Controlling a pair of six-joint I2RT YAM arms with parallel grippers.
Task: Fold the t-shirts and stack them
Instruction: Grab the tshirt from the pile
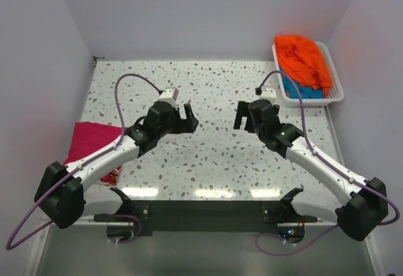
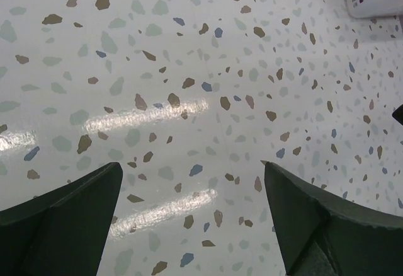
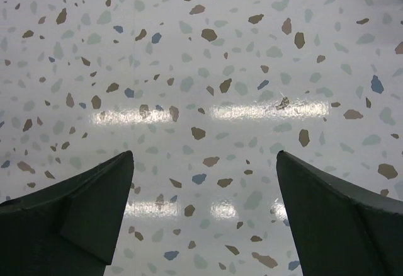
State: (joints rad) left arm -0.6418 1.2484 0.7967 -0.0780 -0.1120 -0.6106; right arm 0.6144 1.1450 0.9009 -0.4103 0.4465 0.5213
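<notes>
Both end effectors are spread wide and hold nothing. The left end effector point(image 1: 187, 117) and the right end effector point(image 1: 242, 115) hover facing each other over the middle of the desk point(image 1: 208, 162); my wrist views show only speckled surface between the fingers. I judge the cloth light, limp and quick to bunch, so I'd pinch a raised fold on top of the orange shirt point(image 1: 303, 58) rather than dig beneath it. That shirt sits heaped in the basket point(image 1: 335, 86) at the far right corner, over the teal-blue shirt point(image 1: 303, 91), beyond the right end effector and apart from it. The magenta-pink shirt point(image 1: 91, 138) lies at the desk's left edge, nearer me than the left end effector, partly under the left arm point(image 1: 107, 156).
</notes>
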